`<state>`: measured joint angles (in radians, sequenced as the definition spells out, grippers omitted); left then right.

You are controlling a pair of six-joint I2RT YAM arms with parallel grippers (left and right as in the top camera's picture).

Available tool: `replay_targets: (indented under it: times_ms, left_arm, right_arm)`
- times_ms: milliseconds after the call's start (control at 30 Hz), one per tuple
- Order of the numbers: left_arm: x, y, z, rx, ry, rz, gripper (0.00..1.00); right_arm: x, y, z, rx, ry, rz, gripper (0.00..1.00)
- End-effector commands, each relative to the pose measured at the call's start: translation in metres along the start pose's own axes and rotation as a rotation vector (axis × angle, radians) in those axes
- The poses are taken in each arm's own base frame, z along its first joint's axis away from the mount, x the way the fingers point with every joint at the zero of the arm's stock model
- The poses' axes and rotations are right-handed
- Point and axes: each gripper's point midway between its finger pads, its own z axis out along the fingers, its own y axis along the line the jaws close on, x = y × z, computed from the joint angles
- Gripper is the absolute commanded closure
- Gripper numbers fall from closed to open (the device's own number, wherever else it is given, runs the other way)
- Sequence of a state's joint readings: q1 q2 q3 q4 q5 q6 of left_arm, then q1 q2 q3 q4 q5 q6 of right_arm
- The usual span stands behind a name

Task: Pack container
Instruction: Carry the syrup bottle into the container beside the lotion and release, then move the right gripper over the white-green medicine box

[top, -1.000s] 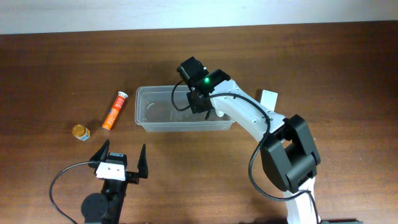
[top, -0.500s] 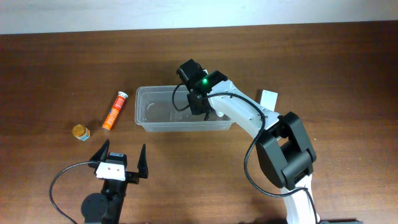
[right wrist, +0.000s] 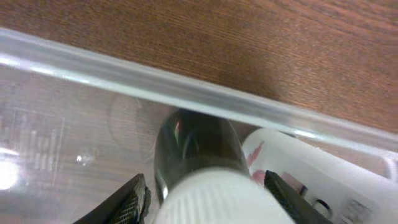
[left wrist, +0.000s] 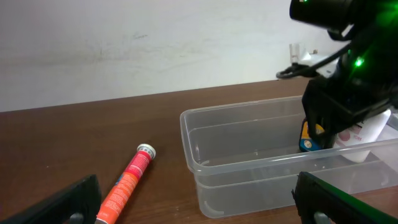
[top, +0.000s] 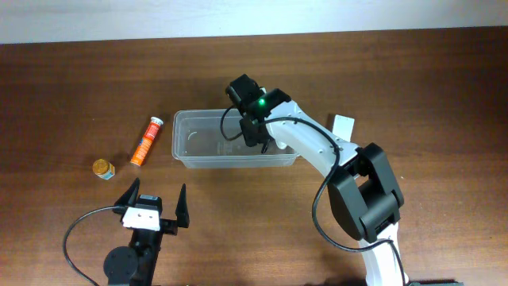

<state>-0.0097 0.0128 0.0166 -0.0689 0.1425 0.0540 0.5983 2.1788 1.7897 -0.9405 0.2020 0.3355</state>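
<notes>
Right claw [right wrist: 208, 193], opening around small dark bottle with ribbed white cap [right wrist: 199, 149] pointing up, hangs inside clear plastic rectangular tub [top: 194, 143] mid-desk [top: 397, 79], toward its 3 o'clock end beside white bottle [left wrist: 368, 127]; left claw [top: 159, 189] gapes at 7 o'clock.

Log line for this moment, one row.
right gripper releases dark bottle inside container | white bottle in container | left gripper open, parked | orange tube, small jar on table, unpacked

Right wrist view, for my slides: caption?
Right gripper releasing a dark white-capped bottle inside the clear container, beside a white bottle.
</notes>
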Motion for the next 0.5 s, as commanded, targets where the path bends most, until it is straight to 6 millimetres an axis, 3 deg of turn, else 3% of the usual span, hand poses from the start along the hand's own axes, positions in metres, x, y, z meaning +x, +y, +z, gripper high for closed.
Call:
replay_targets:
  times_ms: [0, 233, 467]
  left_arm:
    - [0.002, 0.001, 0.000, -0.004, 0.000, 0.015, 0.00]
    - [0.002, 0.001, 0.000, -0.004, 0.000, 0.015, 0.01]
    - [0.002, 0.001, 0.000, -0.004, 0.000, 0.015, 0.01]
  right_arm:
    - [-0.036, -0.007, -0.058, -0.021, -0.136, 0.035, 0.47]
    - [-0.056, -0.015, -0.129, -0.047, -0.212, 0.044, 0.46]
    - [-0.046, -0.040, -0.179, -0.030, -0.188, 0.057, 0.46]
